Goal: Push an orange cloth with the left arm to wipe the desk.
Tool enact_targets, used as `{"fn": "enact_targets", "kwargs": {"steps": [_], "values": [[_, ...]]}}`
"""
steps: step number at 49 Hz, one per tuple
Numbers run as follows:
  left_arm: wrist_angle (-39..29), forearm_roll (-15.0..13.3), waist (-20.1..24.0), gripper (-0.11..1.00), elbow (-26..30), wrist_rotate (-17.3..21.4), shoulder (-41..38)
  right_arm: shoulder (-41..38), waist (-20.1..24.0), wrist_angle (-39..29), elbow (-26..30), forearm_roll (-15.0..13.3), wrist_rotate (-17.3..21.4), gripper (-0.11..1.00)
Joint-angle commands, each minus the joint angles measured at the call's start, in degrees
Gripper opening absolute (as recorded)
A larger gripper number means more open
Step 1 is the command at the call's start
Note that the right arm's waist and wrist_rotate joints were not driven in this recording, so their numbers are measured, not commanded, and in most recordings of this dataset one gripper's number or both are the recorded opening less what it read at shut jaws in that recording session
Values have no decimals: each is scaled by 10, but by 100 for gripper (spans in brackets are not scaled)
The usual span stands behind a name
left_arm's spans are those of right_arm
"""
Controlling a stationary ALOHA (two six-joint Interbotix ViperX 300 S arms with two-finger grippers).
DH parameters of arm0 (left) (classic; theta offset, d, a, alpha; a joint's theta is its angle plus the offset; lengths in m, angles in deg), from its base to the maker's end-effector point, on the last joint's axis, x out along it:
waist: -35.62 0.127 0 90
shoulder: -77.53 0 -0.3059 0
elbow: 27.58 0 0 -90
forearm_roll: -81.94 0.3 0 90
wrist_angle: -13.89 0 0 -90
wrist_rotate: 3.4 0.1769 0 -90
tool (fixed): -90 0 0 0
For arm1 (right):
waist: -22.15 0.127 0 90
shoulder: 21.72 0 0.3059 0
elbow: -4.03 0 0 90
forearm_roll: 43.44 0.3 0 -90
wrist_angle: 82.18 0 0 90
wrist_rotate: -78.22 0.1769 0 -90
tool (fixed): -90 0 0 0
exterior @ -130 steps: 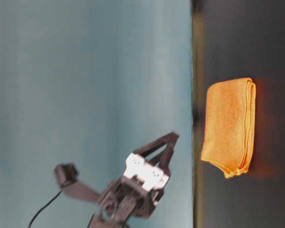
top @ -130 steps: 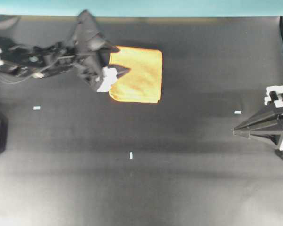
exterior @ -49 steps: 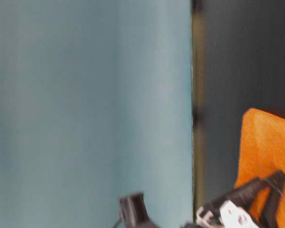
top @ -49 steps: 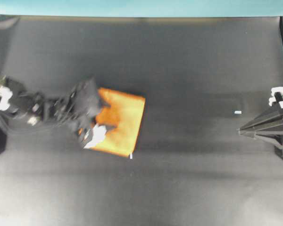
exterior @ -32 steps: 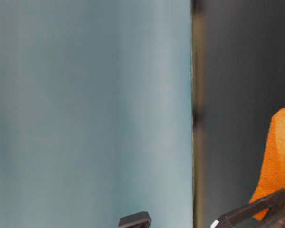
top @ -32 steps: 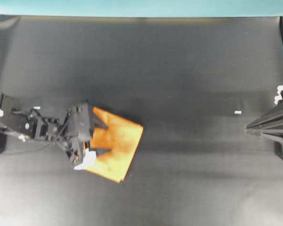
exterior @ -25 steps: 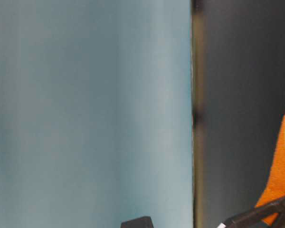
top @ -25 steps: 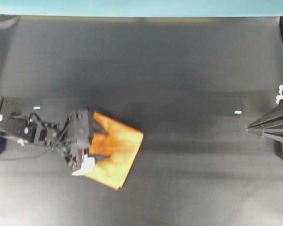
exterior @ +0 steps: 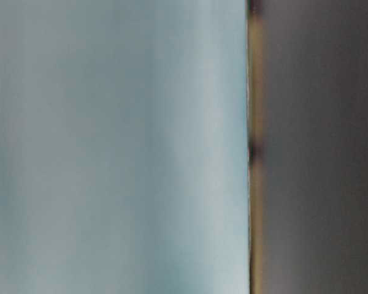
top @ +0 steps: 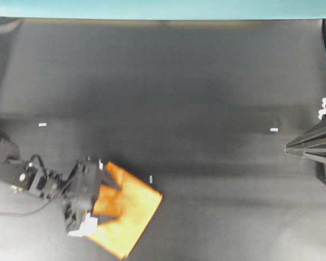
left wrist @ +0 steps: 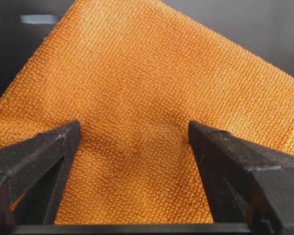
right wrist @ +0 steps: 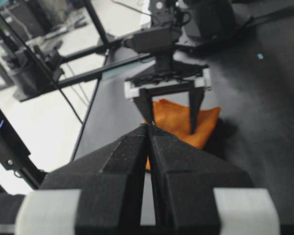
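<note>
Left pincer (top: pixel 110 205) spread wide, tips pressing orange cloth (top: pixel 127 217) on desk (top: pixel 206 109).

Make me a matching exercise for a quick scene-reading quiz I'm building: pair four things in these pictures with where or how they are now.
Things:
1. orange cloth
2. left end effector
3. right end effector
4. teal strip

States:
A. shut, at the right edge of the overhead view
B. along the top edge of the overhead view
C. open, fingers resting on fabric
D. lying flat at lower left of the desk

Pairs: 1-D, 2-C, 3-A, 4-B
</note>
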Motion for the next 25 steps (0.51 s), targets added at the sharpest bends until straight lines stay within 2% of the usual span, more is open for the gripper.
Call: {"fn": "enact_targets", "kwargs": {"steps": [1, 12, 25], "values": [[3, 2, -29, 86, 6, -4, 1, -3, 0, 4, 11, 1, 0, 0], [3, 1, -68, 86, 10, -14, -3, -2, 0, 4, 12, 1, 1, 0], [3, 1, -72, 86, 11, -14, -4, -3, -1, 4, 12, 1, 1, 0]]}}
